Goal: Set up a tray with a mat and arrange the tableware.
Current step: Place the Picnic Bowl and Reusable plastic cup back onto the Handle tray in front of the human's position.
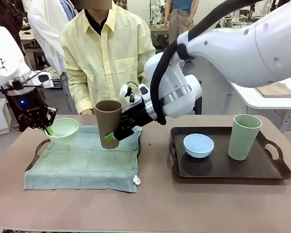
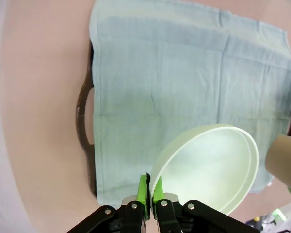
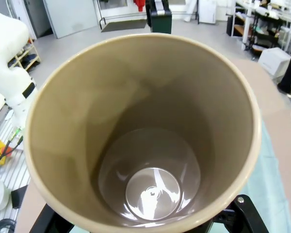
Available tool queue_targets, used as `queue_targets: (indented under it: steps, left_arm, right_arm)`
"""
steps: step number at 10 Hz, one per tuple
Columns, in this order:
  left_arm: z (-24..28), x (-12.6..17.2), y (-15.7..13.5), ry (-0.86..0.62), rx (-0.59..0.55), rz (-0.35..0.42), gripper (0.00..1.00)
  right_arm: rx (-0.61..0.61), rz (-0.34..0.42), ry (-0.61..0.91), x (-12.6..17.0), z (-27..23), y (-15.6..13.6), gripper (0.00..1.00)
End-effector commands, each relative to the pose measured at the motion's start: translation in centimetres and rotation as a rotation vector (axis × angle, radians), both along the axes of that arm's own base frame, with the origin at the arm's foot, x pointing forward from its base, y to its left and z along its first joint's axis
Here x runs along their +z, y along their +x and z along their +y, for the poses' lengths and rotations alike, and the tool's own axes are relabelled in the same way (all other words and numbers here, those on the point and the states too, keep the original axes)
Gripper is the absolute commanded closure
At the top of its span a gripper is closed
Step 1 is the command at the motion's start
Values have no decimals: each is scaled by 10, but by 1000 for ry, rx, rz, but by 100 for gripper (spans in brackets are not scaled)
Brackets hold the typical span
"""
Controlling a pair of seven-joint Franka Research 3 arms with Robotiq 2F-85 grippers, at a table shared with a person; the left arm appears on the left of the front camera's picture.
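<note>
The left gripper [image 1: 49,128] pinching the mint bowl [image 1: 64,128] and the right gripper [image 1: 114,136] clasping the brown cup [image 1: 108,119] should lower them level onto the mat [image 1: 82,165].

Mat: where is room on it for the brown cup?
The near half of the mat is bare, from its front edge up to the mint bowl and brown cup. The far-left corner is crowded: the left gripper holds the bowl there.

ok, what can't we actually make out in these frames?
- Left tray: front view, mat covers all but its handles.
- Right gripper pads: right wrist view, brown cup blocks them.
- Brown cup: left wrist view, cut off by right edge.
- Mat's far edge: front view, partly behind cup and mint bowl.
</note>
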State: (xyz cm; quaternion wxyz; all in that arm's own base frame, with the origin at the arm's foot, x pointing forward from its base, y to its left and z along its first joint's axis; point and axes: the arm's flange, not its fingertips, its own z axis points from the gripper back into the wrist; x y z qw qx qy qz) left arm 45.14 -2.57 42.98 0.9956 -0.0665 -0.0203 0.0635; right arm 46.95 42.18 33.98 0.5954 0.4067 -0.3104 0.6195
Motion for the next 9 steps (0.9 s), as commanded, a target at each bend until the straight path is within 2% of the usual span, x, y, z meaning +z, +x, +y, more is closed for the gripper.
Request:
queue_targets:
  steps: [1,2,3,6,9]
  left_arm:
    - [2,-11,2,-34,-10,4,96]
    - [0,-12,3,-1,-28,16,96]
    - [1,-10,2,-10,1,13,96]
    - [1,-10,2,-10,1,13,96]
    - [-2,-36,10,-26,42,18,96]
  right_arm:
    - [7,8,21,-15,4,-2,19]
    - [10,-27,-22,-16,4,-1,19]
    - [4,16,-7,-13,1,-1,19]
    - [4,16,-7,-13,1,-1,19]
    - [31,36,-12,-37,0,7,19]
